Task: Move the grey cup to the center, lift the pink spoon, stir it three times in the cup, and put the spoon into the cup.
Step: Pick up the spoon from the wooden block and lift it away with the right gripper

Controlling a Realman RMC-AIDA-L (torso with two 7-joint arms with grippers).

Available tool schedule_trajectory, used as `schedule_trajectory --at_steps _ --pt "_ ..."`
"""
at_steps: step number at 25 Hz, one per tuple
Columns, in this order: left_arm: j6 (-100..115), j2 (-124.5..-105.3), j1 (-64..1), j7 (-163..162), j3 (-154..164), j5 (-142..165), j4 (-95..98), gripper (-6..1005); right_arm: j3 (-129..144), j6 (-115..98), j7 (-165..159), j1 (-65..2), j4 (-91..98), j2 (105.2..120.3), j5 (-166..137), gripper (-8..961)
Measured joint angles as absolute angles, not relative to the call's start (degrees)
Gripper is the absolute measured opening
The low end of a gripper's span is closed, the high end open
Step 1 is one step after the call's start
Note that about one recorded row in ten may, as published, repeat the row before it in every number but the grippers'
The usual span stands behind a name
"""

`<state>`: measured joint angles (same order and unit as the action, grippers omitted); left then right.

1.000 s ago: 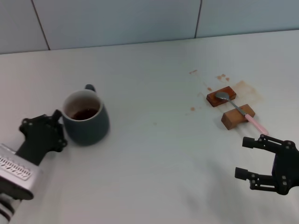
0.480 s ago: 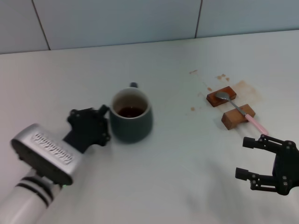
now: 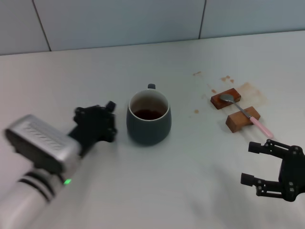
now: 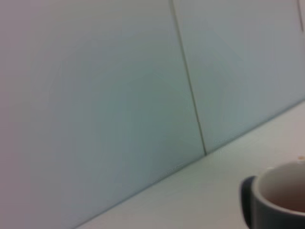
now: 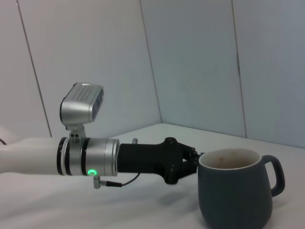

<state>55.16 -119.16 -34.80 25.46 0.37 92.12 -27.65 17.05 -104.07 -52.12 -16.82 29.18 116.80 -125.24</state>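
Note:
The grey cup (image 3: 148, 128) stands upright near the middle of the table, handle to the far side, brown liquid inside. It also shows in the left wrist view (image 4: 279, 202) and the right wrist view (image 5: 236, 191). My left gripper (image 3: 113, 120) is open just left of the cup, a small gap between them. The pink spoon (image 3: 248, 114) lies across two brown wooden blocks at the right, metal bowl on the far block, pink handle pointing toward me. My right gripper (image 3: 249, 163) is open and empty, near the front right, short of the spoon's handle.
The far wooden block (image 3: 231, 101) and the near one (image 3: 239, 121) carry the spoon. Brown stains (image 3: 249, 88) mark the table around them. A tiled wall (image 3: 143, 21) runs along the table's far edge. My left arm (image 5: 86, 155) reaches in from the front left.
The cup has moved from the left to the middle of the table with my left gripper beside it. Now the gripper has drawn slightly back. My right gripper and the spoon have not moved.

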Motion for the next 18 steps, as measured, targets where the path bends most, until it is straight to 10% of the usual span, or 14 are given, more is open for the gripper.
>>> schedule_trajectory --at_steps 11,13,18 --pt "76.7 -117.59 -31.56 -28.04 1.25 119.1 7.63 58 16.36 -104.11 -52.18 -16.86 29.38 116.8 -124.02 830" --pt "90.57 -113.73 -31.2 -41.15 7.3 122.46 18.79 60 16.36 -104.14 -52.21 -16.82 29.37 116.8 -123.72 830" --pt "97.61 -111.0 -30.33 -48.22 14.3 122.47 22.84 64 15.15 -104.46 -52.28 -16.6 29.08 116.8 -122.92 829"
